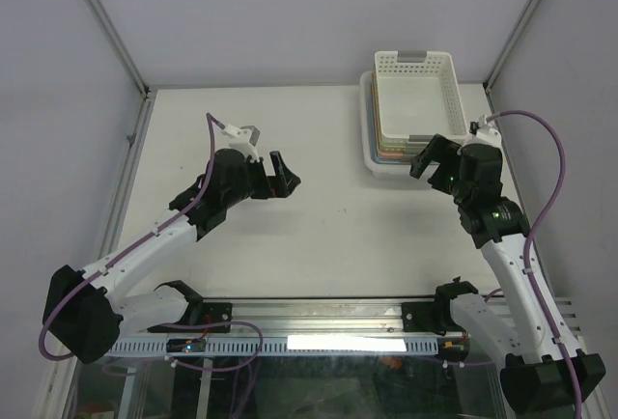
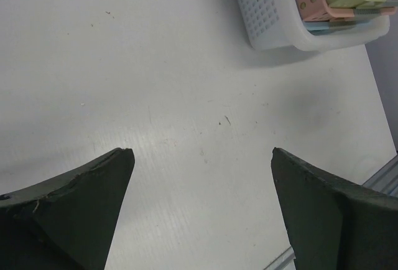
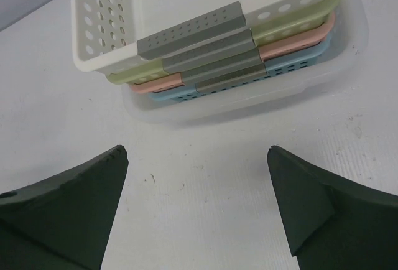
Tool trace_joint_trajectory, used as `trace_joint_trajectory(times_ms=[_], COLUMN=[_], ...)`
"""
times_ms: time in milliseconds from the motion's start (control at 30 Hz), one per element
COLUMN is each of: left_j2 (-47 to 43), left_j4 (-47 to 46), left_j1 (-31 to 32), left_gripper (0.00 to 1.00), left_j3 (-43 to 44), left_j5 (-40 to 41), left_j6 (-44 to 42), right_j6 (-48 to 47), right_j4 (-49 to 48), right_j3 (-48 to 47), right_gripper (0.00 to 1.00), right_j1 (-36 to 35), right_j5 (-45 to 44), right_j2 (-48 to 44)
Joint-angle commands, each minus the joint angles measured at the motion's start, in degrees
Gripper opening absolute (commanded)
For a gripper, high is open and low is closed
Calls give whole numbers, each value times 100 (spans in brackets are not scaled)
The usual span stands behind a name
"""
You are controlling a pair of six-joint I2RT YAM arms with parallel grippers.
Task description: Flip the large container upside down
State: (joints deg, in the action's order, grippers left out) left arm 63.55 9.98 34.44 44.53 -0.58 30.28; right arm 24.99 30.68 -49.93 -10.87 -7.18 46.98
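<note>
The large container (image 1: 368, 145) is a translucent white bin standing upright at the back right of the table. It holds a nested stack of baskets, with a white perforated one (image 1: 417, 91) on top. In the right wrist view the container's near wall (image 3: 245, 101) lies just beyond my right gripper (image 3: 198, 150), which is open and empty above bare table. My right gripper (image 1: 432, 162) hovers at the container's near right corner. My left gripper (image 1: 278, 178) is open and empty over the table's middle, well left of the container (image 2: 268, 26).
Inside the container, green (image 3: 298, 18), pink (image 3: 292, 41) and blue (image 3: 292, 61) baskets sit under the white one, each with a grey handle. Grey walls and metal posts enclose the table. A metal rail (image 1: 319, 315) runs along the near edge.
</note>
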Motion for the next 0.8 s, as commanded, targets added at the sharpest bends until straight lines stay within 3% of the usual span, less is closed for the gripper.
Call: trace_joint_trajectory(times_ms=[0, 300, 467, 533, 767], left_j2=[-256, -231, 185, 377, 539], left_j4=[-366, -576, -631, -659, -1094], left_j1=[-16, 21, 977, 1233, 1265], left_gripper=[99, 99, 99, 99, 99], left_j3=[-56, -145, -23, 15, -359], left_j5=[-28, -524, 223, 175, -61], left_j6=[-110, -173, -394, -291, -93], right_j6=[117, 202, 297, 352, -350], right_j4=[-299, -306, -355, -321, -717], right_j3=[-269, -250, -196, -156, 174], right_gripper=[99, 99, 99, 99, 99], right_j1=[-13, -12, -11, -15, -51], right_j5=[-186, -213, -136, 24, 2399], right_j2=[-85, -98, -104, -105, -325])
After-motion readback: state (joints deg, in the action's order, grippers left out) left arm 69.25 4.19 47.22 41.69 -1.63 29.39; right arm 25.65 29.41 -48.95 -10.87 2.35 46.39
